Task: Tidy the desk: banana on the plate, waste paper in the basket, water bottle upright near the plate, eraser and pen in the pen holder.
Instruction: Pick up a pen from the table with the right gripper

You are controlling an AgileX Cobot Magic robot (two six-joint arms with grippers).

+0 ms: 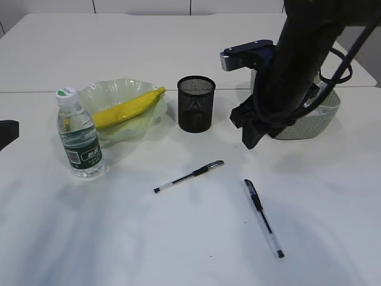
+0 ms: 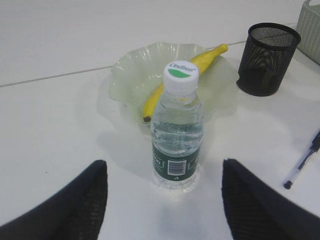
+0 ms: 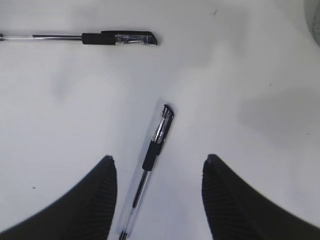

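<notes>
now the pens are on the table: right gripper [image 3: 157,195] hangs spread over one pen [image 3: 150,165], needing to drop and pinch; left gripper [image 2: 162,200] spread, empty

Open tabletop [image 3: 260,60] surrounds the nearer pen [image 3: 150,160] — second pen [image 3: 100,38] well apart.

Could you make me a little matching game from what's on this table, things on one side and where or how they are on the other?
Things:
1. banana
2. bottle
3. pen holder
4. two pens

States:
A. lying flat on the table
B. black mesh, standing right of the plate
C. on the plate
D. upright, in front of the plate

Pairs: 1-C, 2-D, 3-B, 4-A
</notes>
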